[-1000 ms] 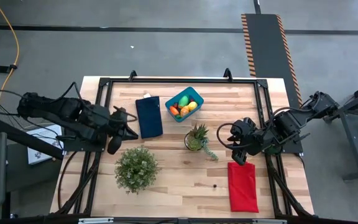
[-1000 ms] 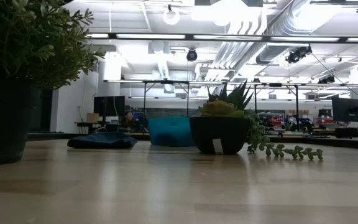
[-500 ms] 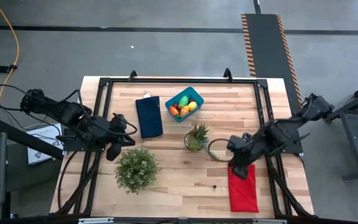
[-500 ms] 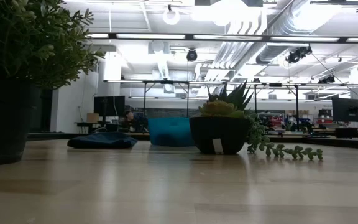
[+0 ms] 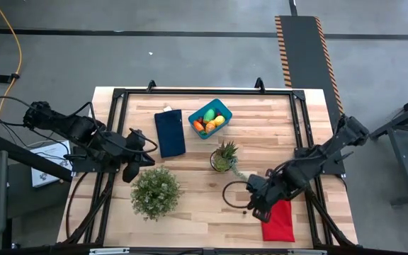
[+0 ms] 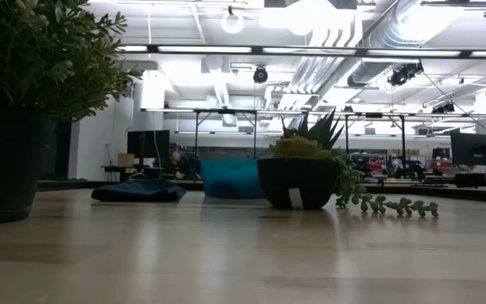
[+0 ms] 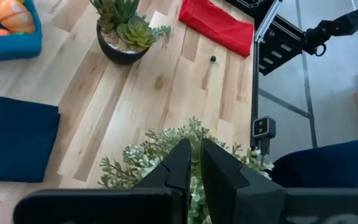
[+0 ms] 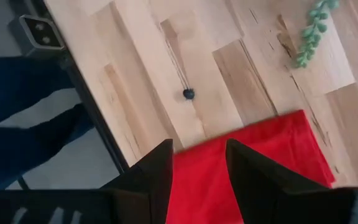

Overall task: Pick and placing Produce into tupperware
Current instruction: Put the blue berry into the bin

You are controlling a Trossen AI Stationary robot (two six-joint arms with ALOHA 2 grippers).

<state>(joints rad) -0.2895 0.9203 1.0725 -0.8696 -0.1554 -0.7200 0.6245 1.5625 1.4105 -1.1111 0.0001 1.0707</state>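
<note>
Produce [image 5: 209,122] in tupperware [image 5: 224,110], spiky plant [image 5: 223,156] beside, left pincer [image 7: 194,163] clenched, right pincer [image 8: 197,163] released over red cloth [image 8: 260,155]

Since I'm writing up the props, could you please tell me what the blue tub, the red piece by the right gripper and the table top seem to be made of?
The blue tub: probably smooth moulded plastic, with rounded corners and an even bright colour. The red piece: seemingly soft matte cloth, with slightly uneven edges and faint creases. The table top: light wood planks, visible grain and joints, with a slight sheen in the low view.
</note>
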